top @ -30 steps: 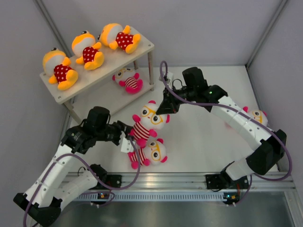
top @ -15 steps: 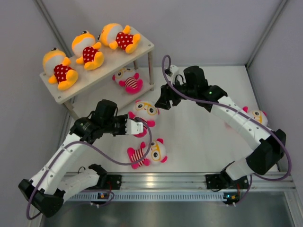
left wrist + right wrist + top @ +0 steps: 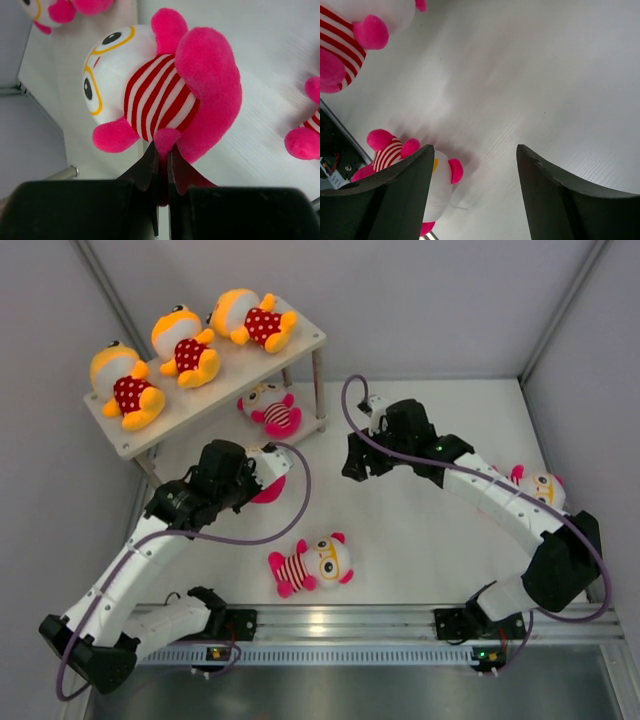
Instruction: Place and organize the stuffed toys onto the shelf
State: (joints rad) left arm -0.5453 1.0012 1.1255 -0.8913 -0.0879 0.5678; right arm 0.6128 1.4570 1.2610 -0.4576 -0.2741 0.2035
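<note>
Three orange-yellow stuffed toys (image 3: 180,345) lie on the shelf's (image 3: 305,337) top board. A white-faced one (image 3: 270,410) lies on the lower board. My left gripper (image 3: 258,478) is shut on a pink limb of a striped white-faced toy (image 3: 160,95), holding it just in front of the shelf's lower tier. In the left wrist view that limb is pinched between the fingertips of the left gripper (image 3: 161,152). My right gripper (image 3: 350,465) hangs open and empty to the right of it, its fingers wide apart in the right wrist view (image 3: 475,165). Another striped toy (image 3: 312,565) lies on the table near the front.
A further white-faced toy (image 3: 540,485) lies at the right, partly behind the right arm. The shelf's thin front leg (image 3: 319,390) stands between the lower tier and the right gripper. Grey walls close in on the left, back and right.
The right gripper opened, let go of the striped toy and drew back to the right. The left gripper shut on the toy's limb and carried it left and back toward the shelf.
</note>
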